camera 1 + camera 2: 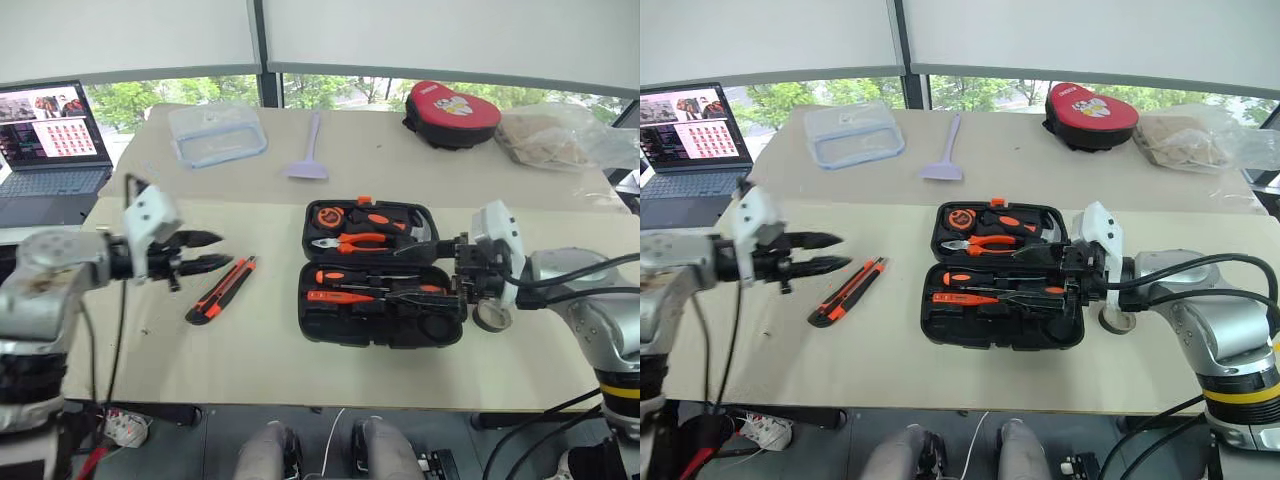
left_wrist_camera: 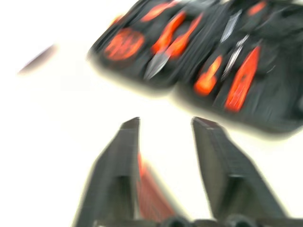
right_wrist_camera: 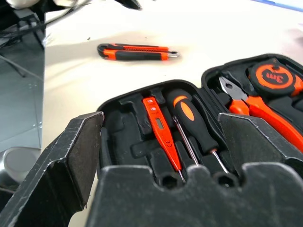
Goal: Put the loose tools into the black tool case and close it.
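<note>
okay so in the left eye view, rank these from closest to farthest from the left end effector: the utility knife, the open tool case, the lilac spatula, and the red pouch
From the left end effector:
1. Utility knife, on the table just beside and below it.
2. Black tool case, toward the table's middle.
3. Lilac spatula, farther back.
4. Red pouch, at the far right back.

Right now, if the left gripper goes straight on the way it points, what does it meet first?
Probably the black tool case. The left gripper points across the table at it, above the utility knife; height is hard to judge.
</note>
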`<state>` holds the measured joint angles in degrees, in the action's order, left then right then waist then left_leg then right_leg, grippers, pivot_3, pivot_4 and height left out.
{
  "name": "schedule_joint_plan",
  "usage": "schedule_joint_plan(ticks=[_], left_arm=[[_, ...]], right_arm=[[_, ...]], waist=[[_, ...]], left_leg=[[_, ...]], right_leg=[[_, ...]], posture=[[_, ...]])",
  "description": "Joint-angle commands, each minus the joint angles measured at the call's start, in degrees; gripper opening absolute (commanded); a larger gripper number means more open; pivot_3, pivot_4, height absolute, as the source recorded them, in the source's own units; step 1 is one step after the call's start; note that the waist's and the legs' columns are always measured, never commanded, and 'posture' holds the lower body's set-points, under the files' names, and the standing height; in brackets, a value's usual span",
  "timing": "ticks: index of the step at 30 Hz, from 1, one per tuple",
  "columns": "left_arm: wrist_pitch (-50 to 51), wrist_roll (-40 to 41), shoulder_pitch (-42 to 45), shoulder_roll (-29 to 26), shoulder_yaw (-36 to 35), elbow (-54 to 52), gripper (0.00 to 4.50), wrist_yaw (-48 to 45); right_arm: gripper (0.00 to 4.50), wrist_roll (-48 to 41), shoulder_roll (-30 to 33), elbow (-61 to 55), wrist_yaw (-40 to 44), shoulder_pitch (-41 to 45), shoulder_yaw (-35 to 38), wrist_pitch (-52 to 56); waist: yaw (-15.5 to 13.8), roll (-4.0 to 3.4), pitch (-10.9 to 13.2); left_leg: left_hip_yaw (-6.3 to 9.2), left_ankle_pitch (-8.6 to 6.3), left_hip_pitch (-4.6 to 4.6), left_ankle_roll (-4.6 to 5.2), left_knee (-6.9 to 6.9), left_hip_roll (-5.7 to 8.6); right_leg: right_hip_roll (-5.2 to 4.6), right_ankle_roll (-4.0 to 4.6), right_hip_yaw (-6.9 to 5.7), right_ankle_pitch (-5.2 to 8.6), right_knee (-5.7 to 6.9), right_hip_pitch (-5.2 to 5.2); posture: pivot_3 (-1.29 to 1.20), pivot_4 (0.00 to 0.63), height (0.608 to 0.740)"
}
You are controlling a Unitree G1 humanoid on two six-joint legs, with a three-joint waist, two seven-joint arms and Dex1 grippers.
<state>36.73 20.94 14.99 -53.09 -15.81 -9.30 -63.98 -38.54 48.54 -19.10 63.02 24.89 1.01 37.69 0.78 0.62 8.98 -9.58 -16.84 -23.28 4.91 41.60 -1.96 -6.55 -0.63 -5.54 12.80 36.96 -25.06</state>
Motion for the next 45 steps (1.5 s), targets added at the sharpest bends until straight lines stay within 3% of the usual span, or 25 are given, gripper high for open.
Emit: schedule_joint_plan(ticks=[1,3,4,9,14,19,25,30,33,39,43,45], left_arm=[[0.8,-1.6,-11.0,-3.1,-11.6,-0.7,3.61,1.8],[0.8,-2.3,-15.5,-3.9,-13.4,-1.7,4.34,2.7],[1.5,-2.0,-16.6,-4.1,-13.6,-2.4,4.45,3.2],[7.1,0.5,-12.3,-3.8,-9.8,-5.2,4.45,7.4],[14.0,1.0,1.1,-2.7,2.8,-5.8,4.45,10.4],[21.5,-2.7,14.1,1.2,16.6,0.2,4.45,14.8],[22.0,-5.4,15.9,0.9,28.1,2.8,4.45,12.3],[21.3,-8.5,15.2,0.3,32.2,4.5,4.45,13.0],[21.9,-8.6,14.6,0.6,31.7,4.9,3.72,13.2],[17.1,-6.7,15.3,0.9,26.6,7.0,1.75,11.2],[6.2,1.5,19.3,4.1,17.9,6.7,1.61,3.2],[1.7,2.7,23.6,3.3,20.5,4.8,1.61,-5.2]], right_arm=[[4.5,-0.6,0.3,-0.7,2.5,2.0,0.2,-1.1],[4.5,-0.6,0.3,-0.8,3.4,2.3,-0.2,-1.0],[4.5,-0.5,0.3,-0.9,3.8,2.5,-0.3,-1.0],[4.5,-0.2,0.2,-0.9,4.1,2.6,-0.5,-0.9],[4.5,-1.2,0.6,-3.5,3.0,1.1,0.2,0.2],[4.5,-1.3,0.2,-6.0,0.3,-1.3,1.3,0.9],[4.5,-1.2,-0.1,-8.1,-2.1,-3.4,1.4,0.9],[4.5,-1.0,-0.1,-9.1,-3.2,-4.3,1.5,0.6],[4.5,-1.0,0.1,-9.6,-3.6,-4.9,1.8,0.7],[4.5,-1.5,1.8,-11.0,-4.3,-7.8,4.3,1.0],[4.5,-2.8,3.9,-12.4,-4.4,-11.8,8.3,2.1],[4.5,-3.7,5.5,-13.9,-4.1,-16.4,12.2,3.1]], waist=[[0.1,0.03,0.0],[-0.3,0.08,0.0],[-0.9,0.08,0.1],[-2.0,0.08,0.1],[-1.8,0.1,0.1],[-1.4,0.13,0.1],[-0.4,0.17,0.1],[-0.7,0.16,0.1],[-0.7,0.14,0.1],[-0.7,0.14,0.1],[-1.0,0.24,0.1],[-1.8,0.38,0.2]], left_leg=[[0.01,-0.01,0.04,-0.02,-0.01,0.0],[0.02,-0.03,0.01,-0.06,-0.03,-0.01],[0.04,-0.04,-0.01,-0.07,-0.03,0.0],[0.11,-0.36,0.0,-0.61,-0.03,0.1],[0.06,-0.33,-0.04,-0.58,-0.03,0.18],[-0.05,-0.01,-0.04,-0.14,-0.02,0.15],[-0.13,0.05,0.03,-0.24,-0.15,0.07],[-0.13,0.05,0.14,-0.25,-0.14,0.09],[-0.13,0.05,0.23,-0.25,-0.17,0.07],[-0.13,0.06,0.26,-0.25,-0.2,0.06],[-0.12,0.06,0.12,-0.24,-0.16,0.05],[-0.04,0.06,-0.08,-0.24,-0.02,0.04]], right_leg=[[-0.01,0.02,-0.01,0.02,0.01,0.02],[-0.02,0.05,-0.04,0.03,0.01,-0.02],[-0.08,0.07,-0.1,0.04,0.01,-0.01],[-0.61,0.09,-0.32,0.02,-0.09,-0.14],[-0.39,0.13,-0.41,-0.04,0.1,0.02],[0.0,0.11,-0.22,-0.03,0.08,0.05],[0.11,0.14,-0.04,0.01,0.1,-0.06],[0.07,0.15,0.02,0.02,0.11,0.03],[0.07,0.16,0.07,0.03,0.12,0.05],[0.07,0.18,0.08,0.04,0.12,0.06],[0.04,0.19,0.05,0.04,0.13,-0.04],[0.04,0.19,-0.08,0.03,0.12,-0.09]], posture=[[0.0,0.15,0.731],[0.0,0.15,0.731],[0.0,0.15,0.731],[0.0,0.15,0.731],[0.0,0.15,0.731],[0.0,0.15,0.731],[0.0,0.15,0.731],[0.0,0.15,0.731],[0.0,0.15,0.731],[0.0,0.15,0.731],[0.0,0.15,0.731],[0.0,0.15,0.731]])
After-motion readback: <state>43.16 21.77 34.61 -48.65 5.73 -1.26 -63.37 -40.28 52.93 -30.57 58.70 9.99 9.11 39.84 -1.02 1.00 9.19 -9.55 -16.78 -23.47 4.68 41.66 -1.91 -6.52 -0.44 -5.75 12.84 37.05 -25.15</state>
